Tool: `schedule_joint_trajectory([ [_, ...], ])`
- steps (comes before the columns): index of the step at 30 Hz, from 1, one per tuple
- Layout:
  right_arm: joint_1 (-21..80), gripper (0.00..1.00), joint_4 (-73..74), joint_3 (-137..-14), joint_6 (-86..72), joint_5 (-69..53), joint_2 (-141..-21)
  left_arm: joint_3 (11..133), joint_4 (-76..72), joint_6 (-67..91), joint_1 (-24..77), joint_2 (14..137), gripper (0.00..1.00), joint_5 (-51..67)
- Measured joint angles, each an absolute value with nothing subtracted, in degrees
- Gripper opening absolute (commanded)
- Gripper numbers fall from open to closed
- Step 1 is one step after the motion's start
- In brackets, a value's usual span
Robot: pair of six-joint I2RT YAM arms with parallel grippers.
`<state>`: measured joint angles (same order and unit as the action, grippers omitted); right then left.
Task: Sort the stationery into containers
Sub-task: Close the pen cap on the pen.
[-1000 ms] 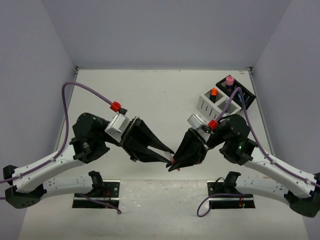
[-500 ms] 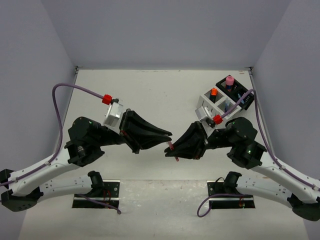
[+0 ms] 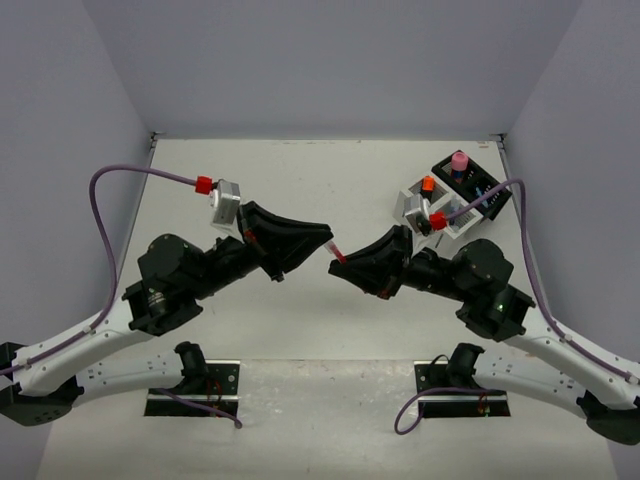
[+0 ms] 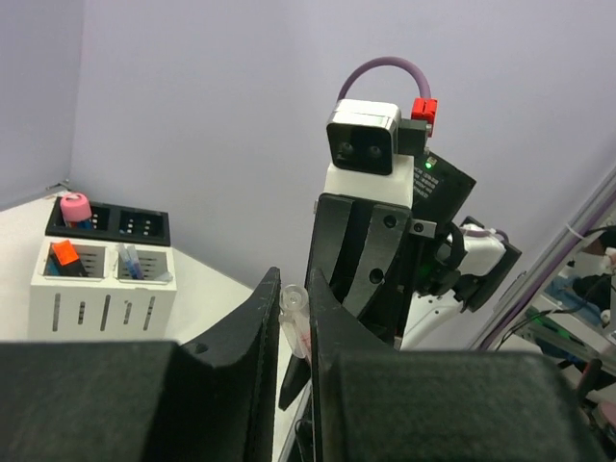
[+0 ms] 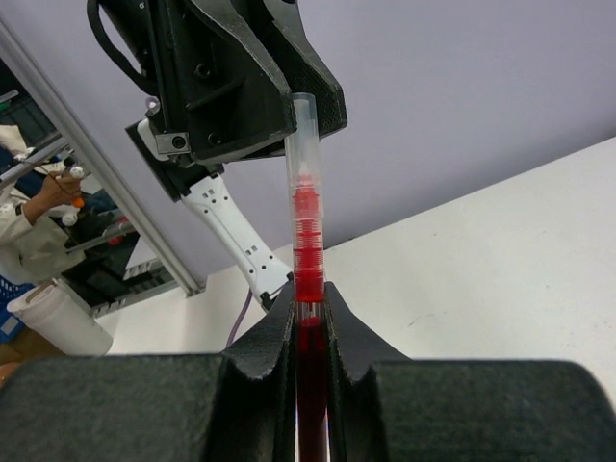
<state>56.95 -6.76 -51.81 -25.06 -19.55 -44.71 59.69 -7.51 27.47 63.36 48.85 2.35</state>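
A red pen (image 5: 305,231) is pinched mid-air by the right claw (image 5: 308,300) and the left claw (image 4: 292,294). A handover is judged underway, and one release is needed next.

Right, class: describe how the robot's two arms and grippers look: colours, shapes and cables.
The left arm and right arm match: white lower links, black joints. The left gripper and right gripper are black, each with two tapered wedge-shaped fingers. On each arm a purple cable with a red connector loops to a silver wrist camera.
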Motion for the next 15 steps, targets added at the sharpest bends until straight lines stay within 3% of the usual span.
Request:
schedule_joint_trajectory([
  [15,57.0,0.00,-4.6,-53.6,-23.9,-20.1,-47.9,61.9,-6.2,24.2,62.6,51.8,0.00,5.2],
])
